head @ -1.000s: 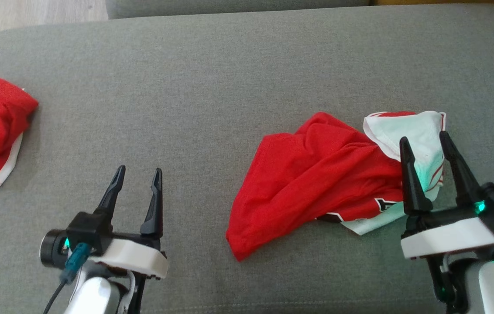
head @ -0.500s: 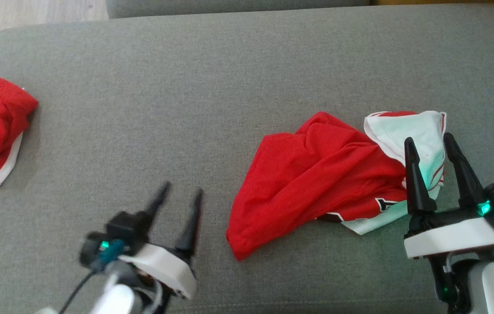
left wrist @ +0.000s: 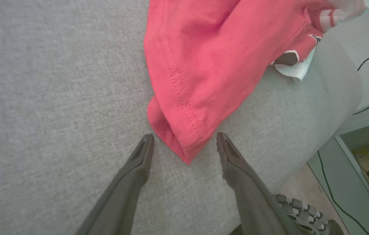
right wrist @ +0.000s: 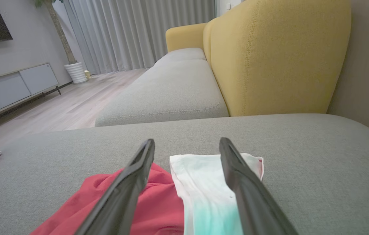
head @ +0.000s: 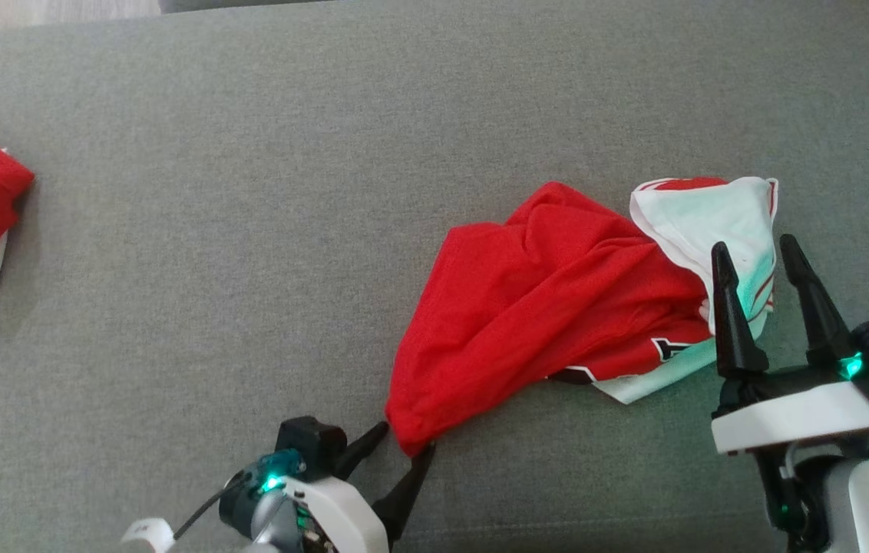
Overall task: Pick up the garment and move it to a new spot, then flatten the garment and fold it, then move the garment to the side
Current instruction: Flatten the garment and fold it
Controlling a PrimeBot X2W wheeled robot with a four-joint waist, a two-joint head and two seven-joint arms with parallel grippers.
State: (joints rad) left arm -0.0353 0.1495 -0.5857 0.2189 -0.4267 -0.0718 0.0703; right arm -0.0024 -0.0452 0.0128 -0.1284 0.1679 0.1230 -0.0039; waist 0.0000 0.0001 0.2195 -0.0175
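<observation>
**Operator:** Where's the garment (head: 542, 322) lying?

**Spotter:** It's crumpled on the grey sofa (head: 250, 230), off to your right. It's a red heap with a white part turned out at the far end.

**Operator:** And my grippers?

**Spotter:** Your left gripper (head: 406, 436) has its fingers apart around the red corner nearest you, holding nothing. Your right gripper (head: 753, 246) hangs over the white end, fingers also apart and empty.

**Operator:** How will it handle?

**Spotter:** Light, thin and limp, I'd judge, so it'll sag and bunch. Pinch the stitched corner through both layers, low against the sofa, and take the white edge with your right.
</observation>
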